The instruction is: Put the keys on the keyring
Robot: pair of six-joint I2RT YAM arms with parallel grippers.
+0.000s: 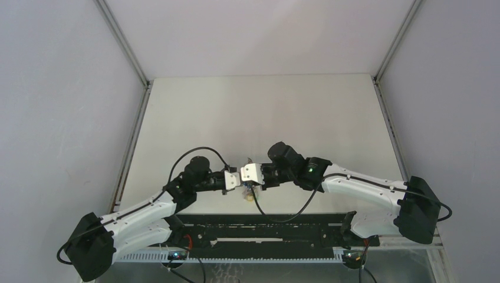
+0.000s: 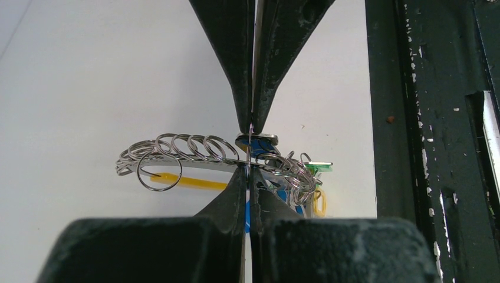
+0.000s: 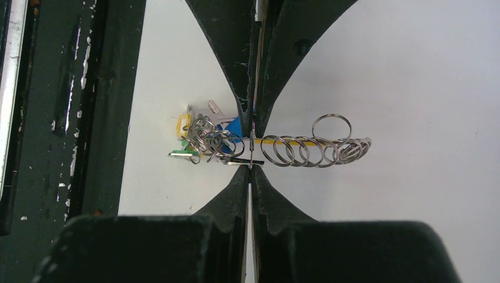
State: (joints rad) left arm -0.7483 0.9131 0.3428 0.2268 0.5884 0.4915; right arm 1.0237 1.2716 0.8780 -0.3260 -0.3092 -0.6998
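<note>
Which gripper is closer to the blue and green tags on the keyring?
Too close to call: left gripper and right gripper are each shut on the keyring, tip to tip, with the tags right beside both.

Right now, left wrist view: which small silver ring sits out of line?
The ring near the row's left end: it hangs low, across the yellow band, while the others stand in line above.

Overhead view over table (image 1: 265,112), close opposed wrist views sharing keyring (image 2: 200,160)

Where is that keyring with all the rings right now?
In the top view, the keyring sits centrally, pinched between the left end effector and the right end effector.
</note>
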